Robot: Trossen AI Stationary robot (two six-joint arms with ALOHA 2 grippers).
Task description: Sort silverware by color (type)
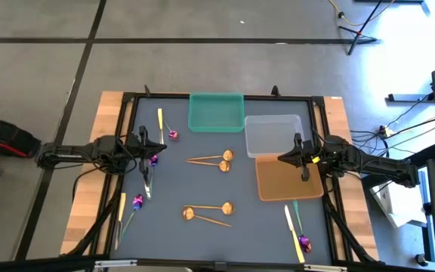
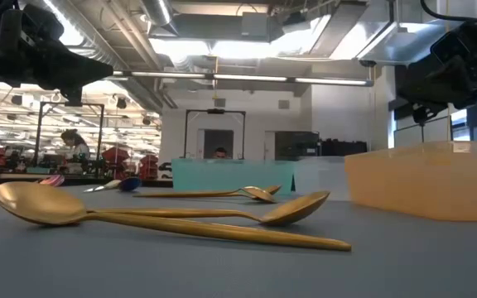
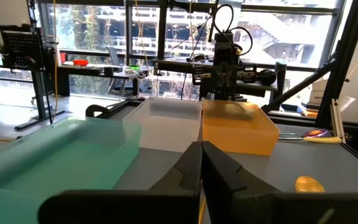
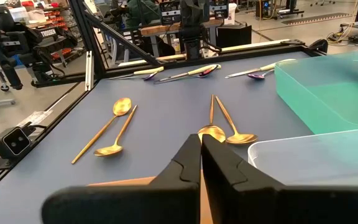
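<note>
The left gripper (image 1: 159,147), fingers pressed together, hangs high over the table near the purple-headed spoon (image 1: 152,161), handle pointing toward the table's near edge.

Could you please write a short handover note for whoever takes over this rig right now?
Left claw: shut, empty, over the mat's left side.
Right claw: shut, empty, where the clear tray meets the orange tray.
Silverware: four gold spoons mid-mat; purple spoons and yellow knives on the left; one knife and one purple spoon at the front right.
Done: nothing; the green tray and the other two trays look empty.
Left: sort every piece by kind.
</note>
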